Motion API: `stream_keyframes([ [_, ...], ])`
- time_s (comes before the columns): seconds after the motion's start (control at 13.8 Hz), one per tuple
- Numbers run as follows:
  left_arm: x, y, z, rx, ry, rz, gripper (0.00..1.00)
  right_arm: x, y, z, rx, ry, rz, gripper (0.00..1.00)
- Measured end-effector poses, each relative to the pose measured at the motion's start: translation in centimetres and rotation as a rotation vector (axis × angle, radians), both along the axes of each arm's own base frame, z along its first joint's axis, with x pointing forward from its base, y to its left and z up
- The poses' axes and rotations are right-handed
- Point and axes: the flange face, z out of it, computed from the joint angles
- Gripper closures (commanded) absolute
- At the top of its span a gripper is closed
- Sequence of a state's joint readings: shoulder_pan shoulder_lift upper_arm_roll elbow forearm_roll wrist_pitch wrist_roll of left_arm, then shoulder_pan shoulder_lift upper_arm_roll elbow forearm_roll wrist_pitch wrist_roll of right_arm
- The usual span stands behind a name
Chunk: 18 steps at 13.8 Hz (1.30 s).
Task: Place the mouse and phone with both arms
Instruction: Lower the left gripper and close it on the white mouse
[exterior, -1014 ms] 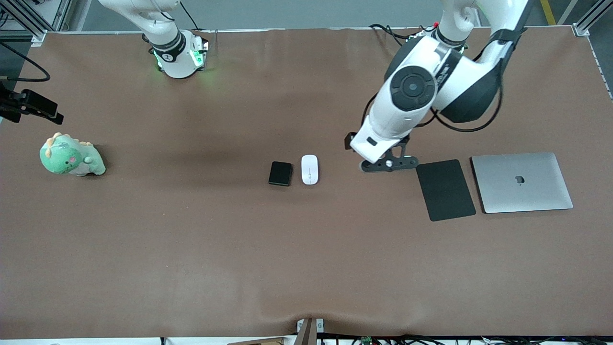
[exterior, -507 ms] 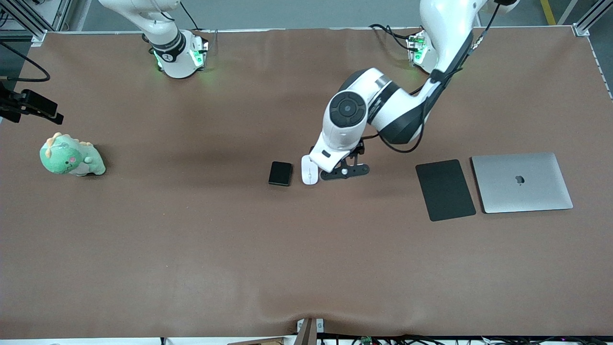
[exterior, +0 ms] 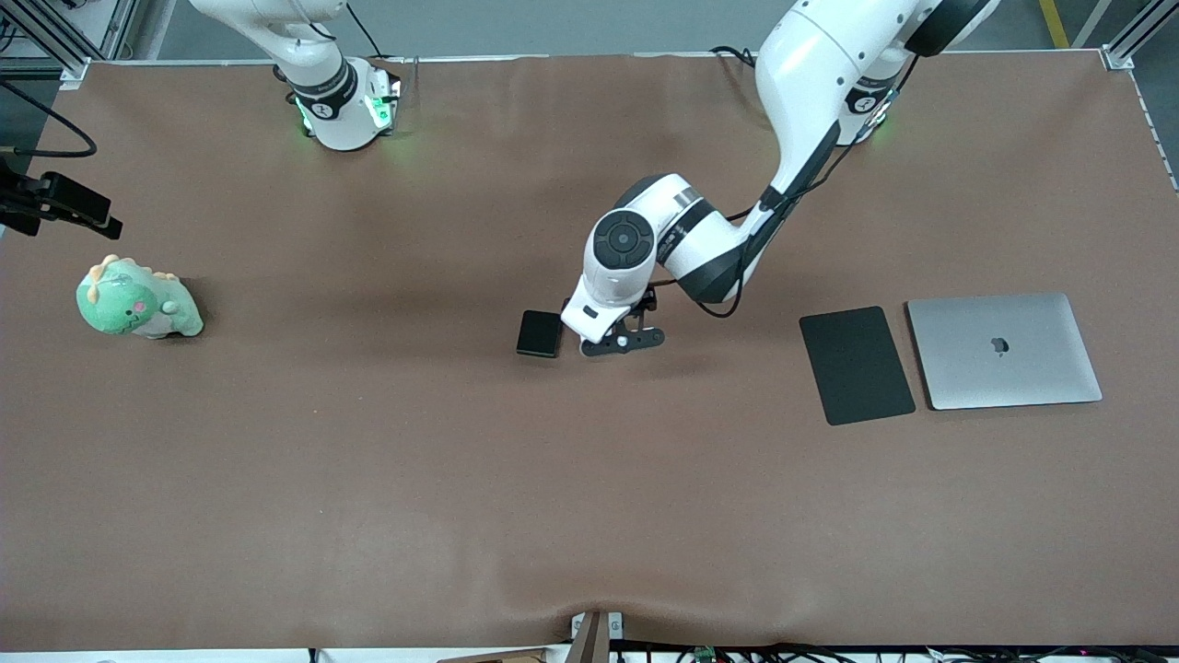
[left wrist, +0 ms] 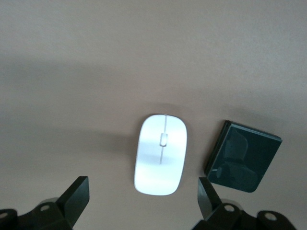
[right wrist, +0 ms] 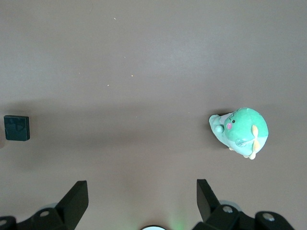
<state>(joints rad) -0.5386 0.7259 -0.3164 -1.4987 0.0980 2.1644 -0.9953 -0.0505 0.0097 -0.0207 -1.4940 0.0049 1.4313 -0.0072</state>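
The white mouse [left wrist: 160,154] lies on the brown table mat, with the small black phone [left wrist: 243,156] close beside it. In the front view the left arm's hand covers the mouse, and the phone [exterior: 539,333] shows beside it toward the right arm's end. My left gripper [exterior: 619,343] hangs over the mouse. In the left wrist view the left gripper [left wrist: 142,199] is open, its fingers wide apart and clear of the mouse's rounded end. My right gripper [right wrist: 142,199] is open and empty, held high near its base, where the right arm waits. It sees the phone [right wrist: 17,128] far off.
A flat black mat [exterior: 857,365] and a closed silver laptop [exterior: 1004,351] lie toward the left arm's end. A green plush dinosaur [exterior: 136,301] sits toward the right arm's end, with my right gripper's black fingers at the table edge above it.
The left arm has swung from beside the black mat to the middle of the table and lowered over the mouse, hiding it in the front view. The right arm has not moved.
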Motion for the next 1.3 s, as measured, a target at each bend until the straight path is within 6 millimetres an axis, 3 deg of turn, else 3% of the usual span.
stream_keyframes([
  [0.51,-0.6,-0.9,-5.7,-0.010,-0.027,-0.025,0.00,0.0,0.0,0.0,0.000,0.000,0.000,0.00],
  [0.8,-1.3,-1.5,-6.7,-0.008,-0.031,-0.044,0.00,0.0,0.0,0.0,0.000,0.001,0.000,0.00],
  [1.16,-1.9,-1.7,-7.7,0.006,-0.027,-0.061,0.15,0.3,0.2,-0.5,0.001,0.009,0.003,0.00],
  [1.3,-2.1,-1.7,-8.3,0.012,-0.023,-0.066,0.29,0.7,0.5,-1.2,0.001,0.022,0.010,0.00],
])
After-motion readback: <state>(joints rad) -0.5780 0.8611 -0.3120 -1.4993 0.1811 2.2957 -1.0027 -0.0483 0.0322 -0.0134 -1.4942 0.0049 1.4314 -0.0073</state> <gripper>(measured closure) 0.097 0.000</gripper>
